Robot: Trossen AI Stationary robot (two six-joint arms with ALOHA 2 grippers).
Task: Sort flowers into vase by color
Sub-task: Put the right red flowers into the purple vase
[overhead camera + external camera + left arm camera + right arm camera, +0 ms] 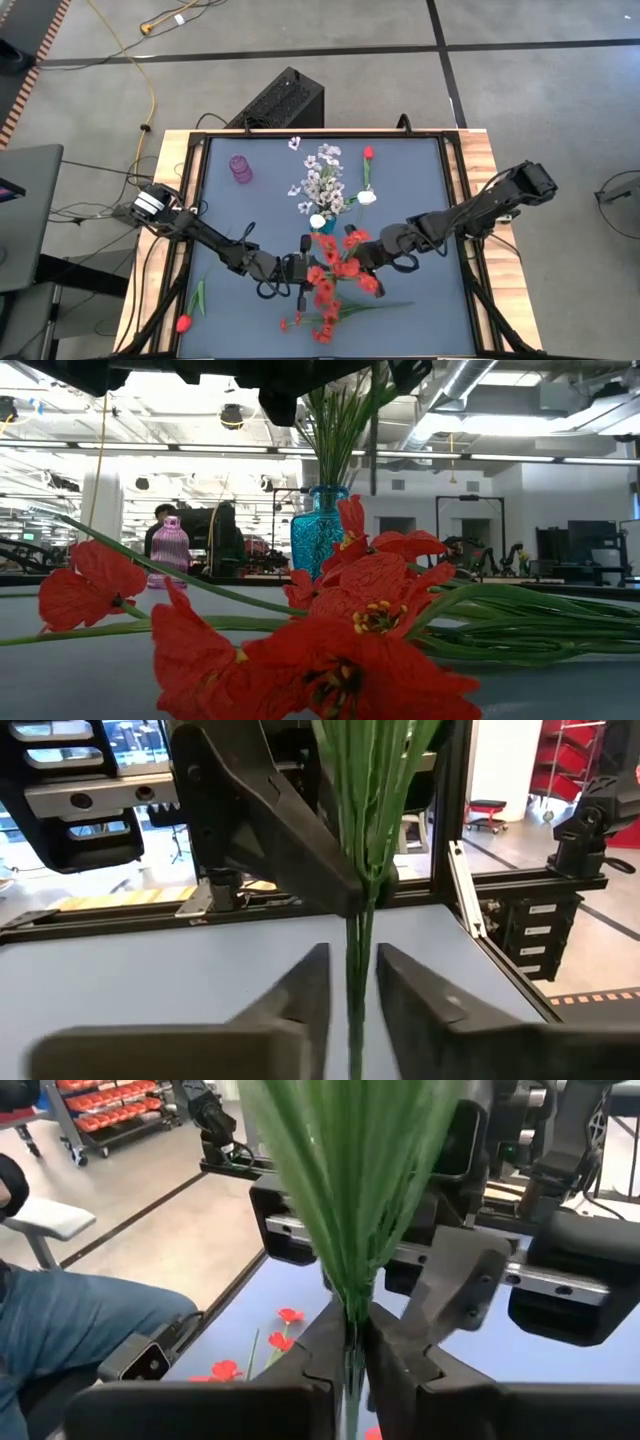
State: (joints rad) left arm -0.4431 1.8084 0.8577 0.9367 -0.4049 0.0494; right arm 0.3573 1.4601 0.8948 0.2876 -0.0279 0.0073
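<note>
The dark tabletop (420, 190), framed in wood, carries a blue vase (318, 530) of white flowers (322, 180) and a pink vase (241, 168). Red flowers (335, 280) are held upright mid-table: their stems are clamped by the right hand (355, 1370) and enclosed by the left hand (352, 1010). A workshop is seen behind.
</note>
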